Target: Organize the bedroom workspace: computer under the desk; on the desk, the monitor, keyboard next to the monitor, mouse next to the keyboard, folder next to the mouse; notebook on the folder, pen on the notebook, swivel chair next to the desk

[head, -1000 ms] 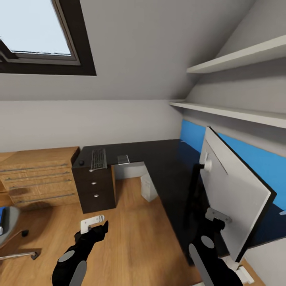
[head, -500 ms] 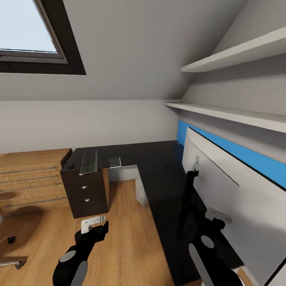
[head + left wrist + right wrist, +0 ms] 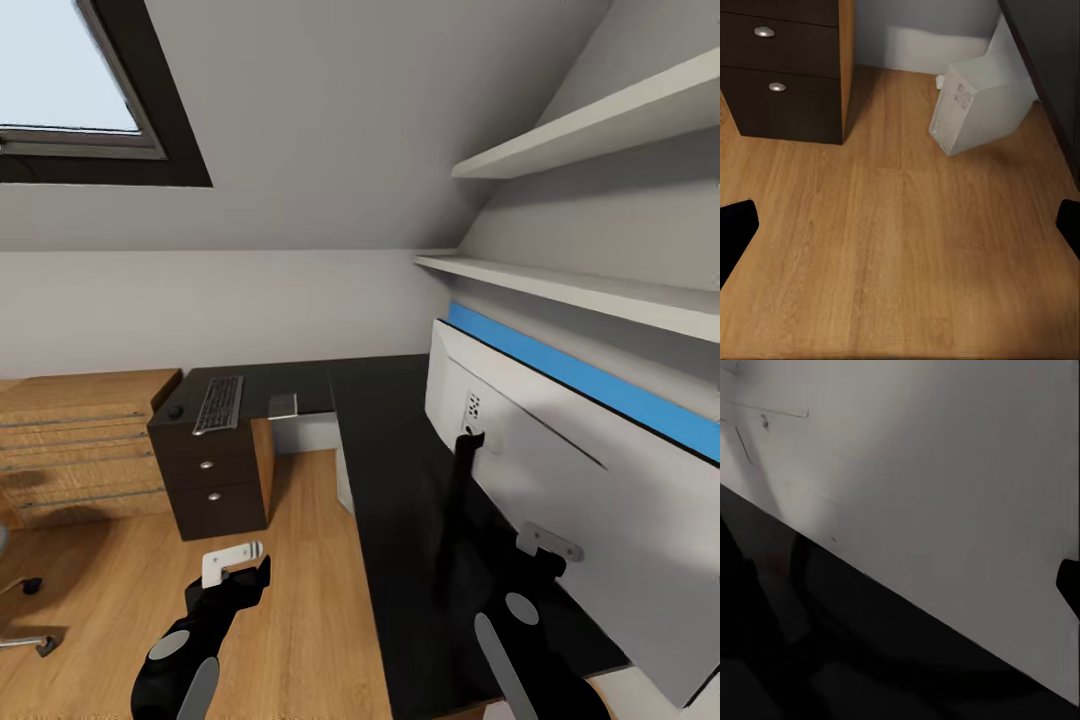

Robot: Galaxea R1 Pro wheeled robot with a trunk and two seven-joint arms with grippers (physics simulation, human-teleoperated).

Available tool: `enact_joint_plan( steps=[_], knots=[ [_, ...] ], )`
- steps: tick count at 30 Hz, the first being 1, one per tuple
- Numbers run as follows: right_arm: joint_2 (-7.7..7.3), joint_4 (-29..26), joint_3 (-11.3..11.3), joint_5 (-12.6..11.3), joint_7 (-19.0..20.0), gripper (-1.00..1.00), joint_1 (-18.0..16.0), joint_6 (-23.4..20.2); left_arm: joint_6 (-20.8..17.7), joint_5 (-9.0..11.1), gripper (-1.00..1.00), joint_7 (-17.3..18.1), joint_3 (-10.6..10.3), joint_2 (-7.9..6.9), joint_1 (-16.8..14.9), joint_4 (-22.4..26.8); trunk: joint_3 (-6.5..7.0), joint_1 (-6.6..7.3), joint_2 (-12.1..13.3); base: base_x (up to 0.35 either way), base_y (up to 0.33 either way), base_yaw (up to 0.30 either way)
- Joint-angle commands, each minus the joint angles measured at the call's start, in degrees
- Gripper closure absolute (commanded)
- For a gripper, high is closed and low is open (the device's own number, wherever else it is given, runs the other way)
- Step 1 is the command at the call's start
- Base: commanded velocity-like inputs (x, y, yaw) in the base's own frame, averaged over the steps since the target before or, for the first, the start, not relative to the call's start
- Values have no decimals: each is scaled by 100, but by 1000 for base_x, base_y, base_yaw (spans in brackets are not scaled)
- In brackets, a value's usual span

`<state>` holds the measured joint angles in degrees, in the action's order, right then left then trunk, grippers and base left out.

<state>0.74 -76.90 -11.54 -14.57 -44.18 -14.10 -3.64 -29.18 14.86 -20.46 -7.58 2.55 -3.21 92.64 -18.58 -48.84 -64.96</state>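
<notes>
- Sloped grey walls and a skylight (image 3: pixel 70 90) rise over the black L-shaped worktop (image 3: pixel 390 440).
- Monitor (image 3: pixel 560 500) stands along the worktop's right edge, grey back facing the camera, its near end cut off.
- Keyboard (image 3: pixel 218 403) lies on the left wing, long axis front-to-back, mouse (image 3: pixel 175 411) beside it.
- Computer (image 3: pixel 979 105) sits tilted on the floor.
- Left hand (image 3: pixel 235 570) released, empty; right hand (image 3: pixel 545 550): cannot tell.

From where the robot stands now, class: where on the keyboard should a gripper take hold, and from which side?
Grip the keyboard across its narrow width, near the middle, coming from above. It lies flat and slim on the desk, so no edge gives purchase from the side.
</notes>
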Motion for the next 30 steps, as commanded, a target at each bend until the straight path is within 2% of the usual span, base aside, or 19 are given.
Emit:
enact_joint_plan(
  steps=[1,8,18,24,30],
  knots=[
    [-3,-9,-7,-11,-38,-100,-5,-40,-21,61,-100,-55,-1,0,-5,9,-9,0,-5,-119,-240,34],
    [-3,1,-15,-11,-30,-100,-5,-40,-15,63,-100,-55,27,0,-5,9,-11,0,-5,-183,-239,8],
    [-3,2,-15,-11,-34,-100,-5,-40,0,61,-100,-55,40,0,-5,9,-16,0,-5,-16,-337,8],
    [-3,8,-18,2,-38,-100,-5,-40,5,61,-100,-58,39,0,-5,9,-44,0,-5,0,-306,158],
    [-3,5,-15,6,-30,-100,-5,-37,16,61,-100,-63,-5,5,-5,9,-78,0,-5,0,-75,198]
  ],
)
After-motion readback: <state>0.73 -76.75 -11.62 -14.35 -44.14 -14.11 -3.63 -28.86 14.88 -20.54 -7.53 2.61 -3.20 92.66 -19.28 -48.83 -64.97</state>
